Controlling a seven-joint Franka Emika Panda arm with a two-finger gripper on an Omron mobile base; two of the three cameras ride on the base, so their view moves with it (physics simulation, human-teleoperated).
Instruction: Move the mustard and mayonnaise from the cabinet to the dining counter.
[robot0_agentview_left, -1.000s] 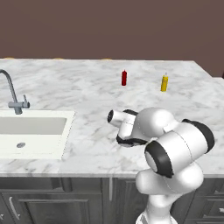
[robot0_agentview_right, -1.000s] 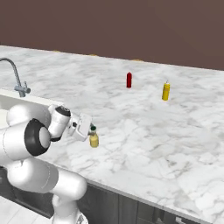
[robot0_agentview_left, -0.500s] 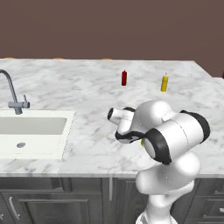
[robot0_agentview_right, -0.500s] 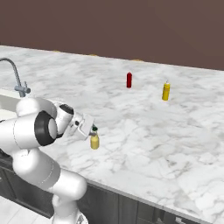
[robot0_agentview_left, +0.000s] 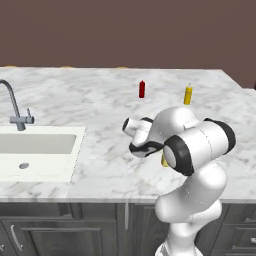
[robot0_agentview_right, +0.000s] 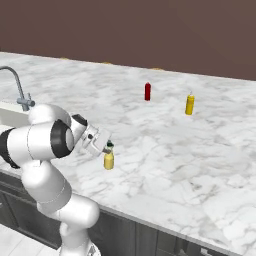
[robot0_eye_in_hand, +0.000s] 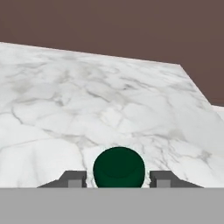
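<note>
- Jaws stand a little apart on either side of the mustard's (robot0_eye_in_hand: 118, 168) dark cap, a thin gap showing each side; real contact I cannot tell
- Gripper (robot0_agentview_right: 107, 147) sits at the cap, so this looks like the release after setting down
- Mustard stands upright on the counter (robot0_agentview_right: 165, 150) near its front edge
- Red bottle (robot0_agentview_right: 147, 91) at 1 o'clock, yellow bottle (robot0_agentview_right: 189, 104) at 2, both well apart

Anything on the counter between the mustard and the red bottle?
Nothing; bare marble runs from the mustard to the red bottle in the right base view.
</note>
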